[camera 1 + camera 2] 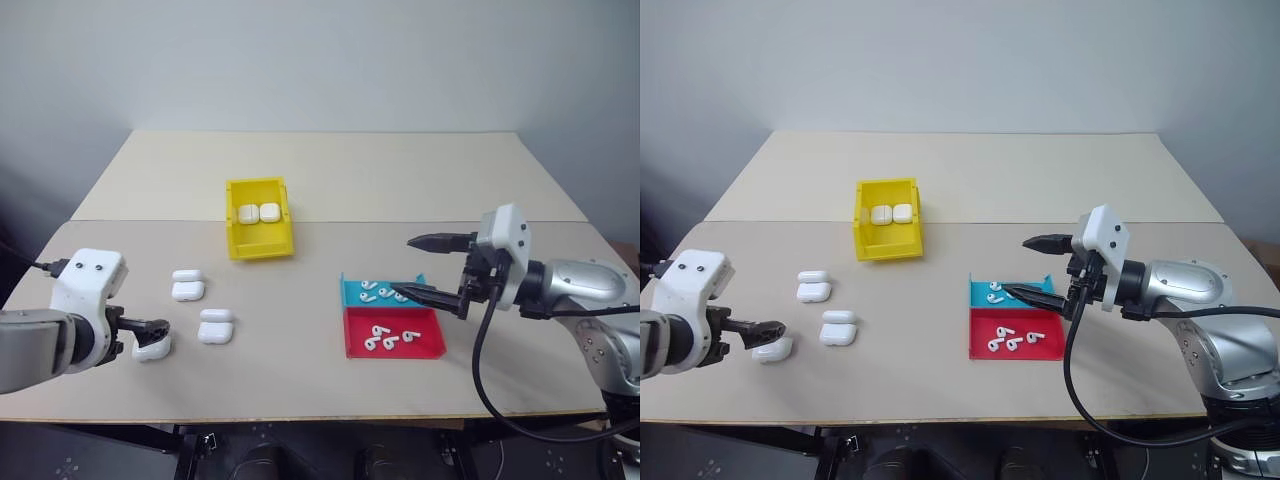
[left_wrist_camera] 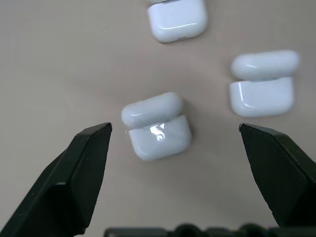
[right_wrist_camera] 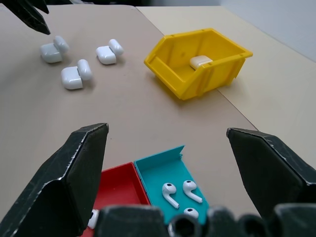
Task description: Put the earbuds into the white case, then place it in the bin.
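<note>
Your left gripper [image 2: 175, 133] is wide open over an open white case [image 2: 157, 126], holding nothing. Your right gripper [image 1: 425, 268] hangs wide open, empty, above the teal tray [image 1: 352, 292].

Bin [image 1: 259, 231] behind cases [image 1: 188, 285]; trays [image 1: 393, 330] right, holding earbuds [image 1: 387, 340]; apparently two cases inside bin.
</note>
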